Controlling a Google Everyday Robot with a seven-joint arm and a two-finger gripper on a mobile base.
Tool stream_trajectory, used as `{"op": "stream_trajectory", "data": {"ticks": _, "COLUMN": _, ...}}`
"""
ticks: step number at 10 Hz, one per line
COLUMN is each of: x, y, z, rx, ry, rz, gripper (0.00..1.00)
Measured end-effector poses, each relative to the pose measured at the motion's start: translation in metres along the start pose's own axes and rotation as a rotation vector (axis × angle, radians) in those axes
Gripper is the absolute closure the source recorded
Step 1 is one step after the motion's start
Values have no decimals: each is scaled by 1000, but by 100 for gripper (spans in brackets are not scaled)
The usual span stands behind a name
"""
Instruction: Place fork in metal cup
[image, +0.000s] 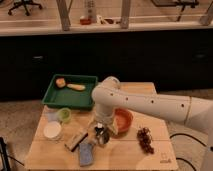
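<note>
My gripper (100, 128) hangs from the white arm (145, 104), which reaches in from the right. It points down at the middle of the wooden table (125, 156), directly over the small dark metal cup (102, 137), which stands just left of the orange bowl (123, 120). The gripper hides most of the cup. I cannot make out the fork; it may be hidden behind the gripper or in the cup.
A green tray (60, 98) holding a tan brush (71, 85) sits at the back left. A light green cup (63, 115), a white round container (52, 130), a tan block (75, 140) and a blue object (86, 155) lie to the left and in front. Dark grapes (145, 139) lie to the right.
</note>
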Motion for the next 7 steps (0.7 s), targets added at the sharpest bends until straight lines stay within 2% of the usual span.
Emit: {"op": "stream_trajectory", "data": {"ticks": 7, "x": 5, "y": -1, "z": -9, "rx": 20, "ry": 28, "rz": 0, "gripper": 20}}
